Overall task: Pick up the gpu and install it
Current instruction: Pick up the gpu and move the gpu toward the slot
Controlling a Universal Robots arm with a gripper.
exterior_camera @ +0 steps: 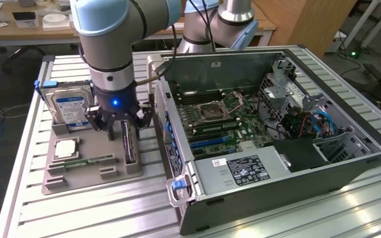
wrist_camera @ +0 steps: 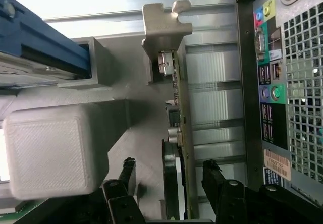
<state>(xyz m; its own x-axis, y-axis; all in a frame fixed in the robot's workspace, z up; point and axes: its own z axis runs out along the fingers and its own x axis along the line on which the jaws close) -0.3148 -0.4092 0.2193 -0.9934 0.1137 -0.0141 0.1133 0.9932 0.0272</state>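
The gpu (exterior_camera: 129,145) stands on edge in a slot of the grey holder tray (exterior_camera: 111,173), beside the open computer case (exterior_camera: 263,124). In the wrist view the gpu (wrist_camera: 182,128) is edge-on: thin green board, black cooler at the near end, silver bracket (wrist_camera: 165,22) at the far end. My gripper (exterior_camera: 117,125) hangs right over the card and is open. Its black fingers (wrist_camera: 126,172) stand one on each side of the card, with a gap to it on both sides. The gripper (wrist_camera: 170,176) holds nothing.
A silver hard drive (exterior_camera: 70,106) with a blue-white label stands at the tray's far end. A processor (exterior_camera: 67,148) and a memory stick (exterior_camera: 88,161) lie on the tray. The case's rear port panel (wrist_camera: 272,82) is close beside the card. A pale printed block (wrist_camera: 55,151) stands on the other side.
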